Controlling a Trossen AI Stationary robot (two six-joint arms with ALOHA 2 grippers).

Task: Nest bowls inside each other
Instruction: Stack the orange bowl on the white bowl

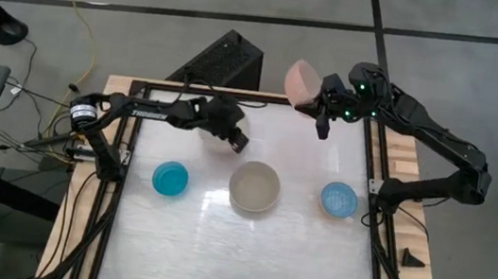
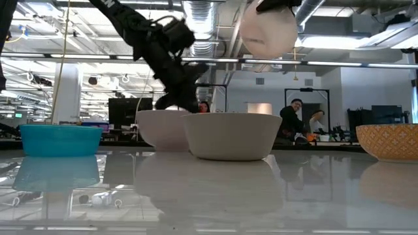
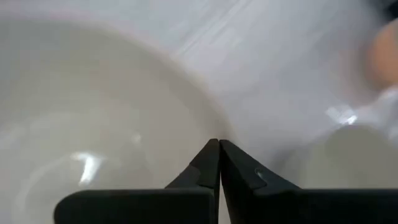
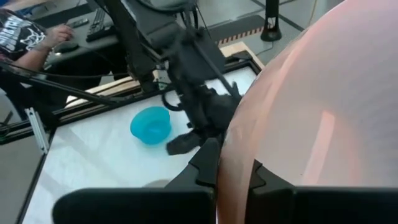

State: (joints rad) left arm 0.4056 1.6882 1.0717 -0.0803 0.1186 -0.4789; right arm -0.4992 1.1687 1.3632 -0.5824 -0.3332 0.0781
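A white bowl (image 2: 160, 128) stands on the table at the far middle, mostly hidden in the high view by my left gripper (image 1: 235, 139). That gripper is shut, with its fingertips (image 3: 217, 149) at the bowl's rim (image 3: 214, 127). High above the table's far right, my right gripper (image 1: 318, 105) is shut on a pale pink bowl (image 1: 305, 82). A grey-beige bowl (image 1: 255, 186) stands at the table's middle. A blue bowl (image 1: 171, 179) stands to its left. To its right is a bowl (image 1: 339, 200) that is blue inside and orange-patterned outside. My left gripper has its shut fingertips right at the white bowl's rim, slanting down from the table's left; whether they touch it I cannot tell. My right gripper pinches the pink bowl's rim (image 4: 231, 146) between its two fingers. The bowl is lifted clear, high above the table, and tipped on its side (image 2: 268, 29).
The table's near half (image 1: 234, 262) holds nothing. A black box (image 1: 226, 59) stands beyond the far edge. People sit in the room behind (image 2: 297, 117), and one is at a desk (image 4: 31, 37).
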